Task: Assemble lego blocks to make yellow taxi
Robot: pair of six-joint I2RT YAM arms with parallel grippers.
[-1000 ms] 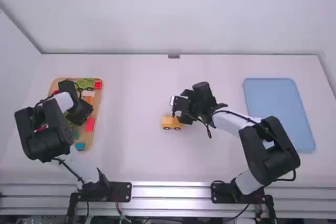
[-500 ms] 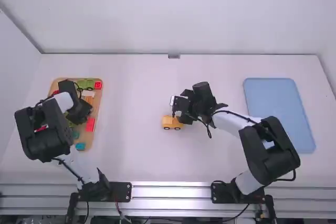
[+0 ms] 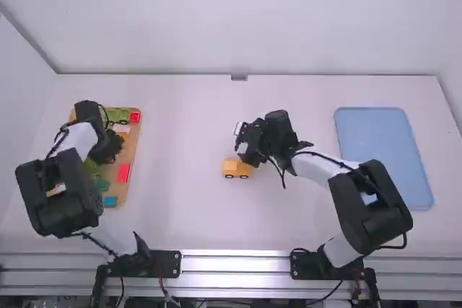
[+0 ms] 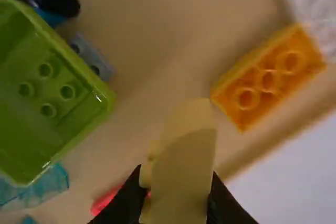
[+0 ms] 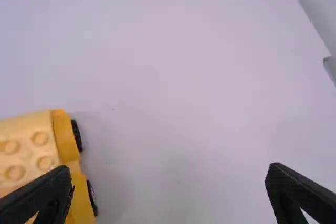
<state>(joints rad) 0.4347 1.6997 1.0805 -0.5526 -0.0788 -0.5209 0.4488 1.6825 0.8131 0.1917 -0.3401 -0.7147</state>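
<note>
While the left gripper (image 4: 176, 195) hung over the wooden tray (image 4: 152, 19), its fingers were closed about a pale yellow block (image 4: 184, 166), most likely singled out because the taxi wanted more of that colour. From where I stood, the half-made taxi (image 3: 237, 169) sat near the middle of the white table, studs up, presumably so that the next piece could be pressed straight down. Just beside it waited the right gripper (image 5: 168, 174), spread wide with nothing between its fingers, perhaps to steady the body once the block came over; whether it touched the body I couldn't tell. Back in the tray, a green piece (image 4: 68, 108) and an orange block (image 4: 262, 82) showed their hollow undersides, spares by my reckoning. The fit looked to be the tricky part: the held block would need squaring over the studs, and an unbraced car might roll off under the push.
</note>
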